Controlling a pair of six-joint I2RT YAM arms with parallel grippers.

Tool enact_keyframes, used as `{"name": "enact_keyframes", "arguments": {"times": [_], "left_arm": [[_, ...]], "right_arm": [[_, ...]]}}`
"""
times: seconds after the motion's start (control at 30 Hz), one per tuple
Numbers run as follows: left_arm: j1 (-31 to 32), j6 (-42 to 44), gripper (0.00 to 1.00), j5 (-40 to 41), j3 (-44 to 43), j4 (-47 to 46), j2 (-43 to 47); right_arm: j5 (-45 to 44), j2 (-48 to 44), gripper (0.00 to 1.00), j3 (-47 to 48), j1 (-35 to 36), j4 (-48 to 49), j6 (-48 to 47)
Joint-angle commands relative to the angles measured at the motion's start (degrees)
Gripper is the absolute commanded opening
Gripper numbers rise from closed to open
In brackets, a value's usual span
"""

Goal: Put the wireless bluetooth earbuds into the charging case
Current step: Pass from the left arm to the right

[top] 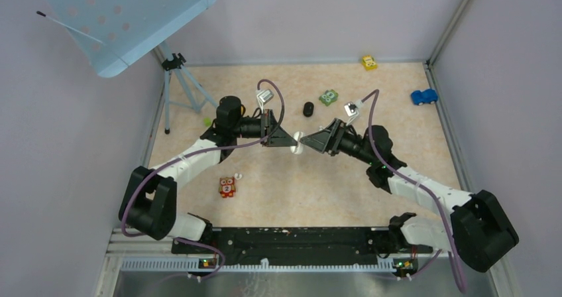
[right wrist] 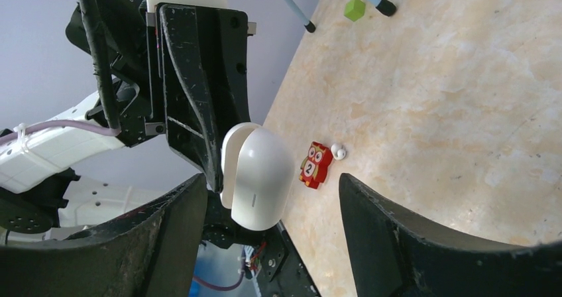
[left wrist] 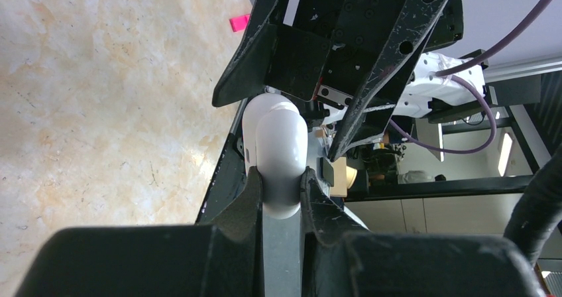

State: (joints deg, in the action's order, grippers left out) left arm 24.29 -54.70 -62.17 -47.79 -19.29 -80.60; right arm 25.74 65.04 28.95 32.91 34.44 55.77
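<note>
As L jaws pinch it, case (left wrist: 281, 158) (glossy wht) looks rounded.

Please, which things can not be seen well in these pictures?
- Inside of the charging case: every view; its own shell hides whether buds are in.
- Small black object: top view, too small to identify.
- White earbud beside the owl toy: right wrist view, too small for detail.
- Case's lower end: left wrist view, left gripper covers it.

Beige table (top: 311, 191) bears owl block (top: 226, 187), white earbud (top: 238, 176), blue car (top: 423, 97).
</note>
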Motion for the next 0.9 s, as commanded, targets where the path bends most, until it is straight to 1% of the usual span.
{"name": "enact_keyframes", "arguments": {"times": [0.0,0.07,0.17,0.27,0.43,0.63,0.73,0.83,0.87], "left_arm": [[-0.21,0.39,0.0,-1.3,-2.33,-2.77,1.87],[-0.21,0.4,0.0,-1.01,-2.37,-2.9,1.77],[-0.21,0.21,0.0,-1.16,-2.45,-3.28,1.33],[-0.26,0.2,0.0,-1.54,-2.53,-3.5,1.03],[-0.21,0.59,0.0,-1.41,-2.42,-3.56,1.1],[-0.29,1.35,0.0,-1.48,-2.77,-3.13,1.23],[-0.21,2.55,0.0,-1.13,-2.99,-1.86,1.16],[-0.21,2.84,0.0,-1.26,-3.16,-1.61,1.09],[-0.21,2.84,0.0,-1.22,-3.3,-1.55,1.06]], "right_arm": [[0.85,1.28,0.69,0.78,0.49,5.42,1.57],[1.39,2.45,0.67,0.5,0.49,6.66,2.91],[1.81,4.22,0.6,-1.32,0.5,11.72,6.03],[2.5,5.51,0.56,-2.21,0.49,14.6,7.46],[3.73,7.36,0.53,-2.61,0.57,17.1,10.64],[4.22,8.25,0.51,-2.55,0.58,18.43,11.11],[4.66,9.23,0.43,-1.72,0.67,17.02,11.94],[4.76,10.13,0.34,-2.15,0.92,19.21,13.1],[4.76,10.31,0.32,-2.4,0.95,19.99,13.4]]}}
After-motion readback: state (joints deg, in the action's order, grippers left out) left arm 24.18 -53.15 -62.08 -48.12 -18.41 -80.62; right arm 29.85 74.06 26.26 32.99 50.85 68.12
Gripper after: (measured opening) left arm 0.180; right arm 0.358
